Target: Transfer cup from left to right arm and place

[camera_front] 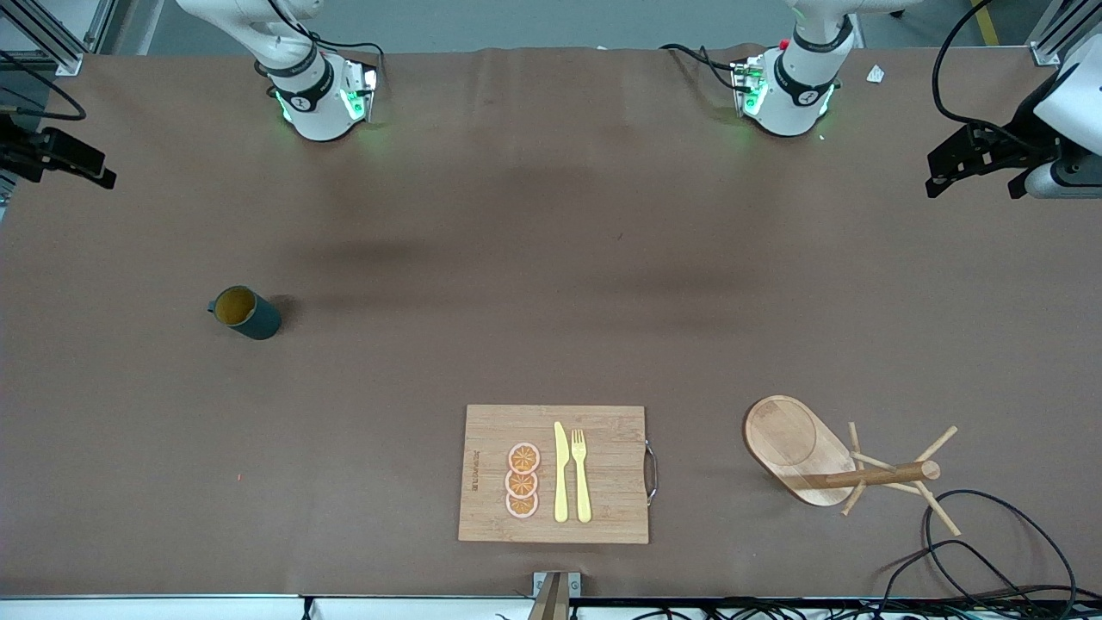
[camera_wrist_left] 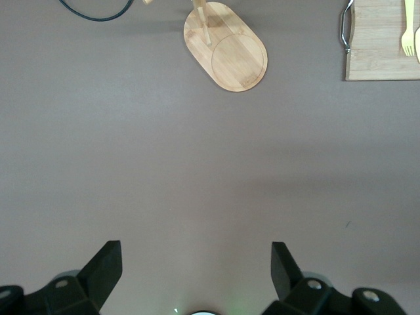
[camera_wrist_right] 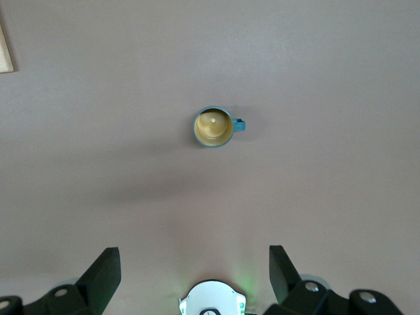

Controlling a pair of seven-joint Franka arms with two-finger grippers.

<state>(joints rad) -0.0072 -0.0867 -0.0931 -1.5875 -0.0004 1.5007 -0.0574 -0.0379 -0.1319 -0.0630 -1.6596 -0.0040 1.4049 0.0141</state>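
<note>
The cup (camera_front: 245, 312), a dark teal mug with a yellowish inside, stands upright on the brown table toward the right arm's end, its handle turned toward that end. From above, the right wrist view shows the cup (camera_wrist_right: 213, 127) far below. My right gripper (camera_wrist_right: 194, 256) hangs high over the table close to its own base, open, with nothing between its fingers. My left gripper (camera_wrist_left: 195, 252) also hangs high by its base, open and empty. Both hands show in the front view; the arm bases appear there too.
A bamboo cutting board (camera_front: 603, 430) with a yellow knife, a fork and orange slices lies near the front edge. A wooden mug tree on an oval base (camera_front: 788, 435) stands toward the left arm's end, with black cables (camera_front: 990, 551) beside it.
</note>
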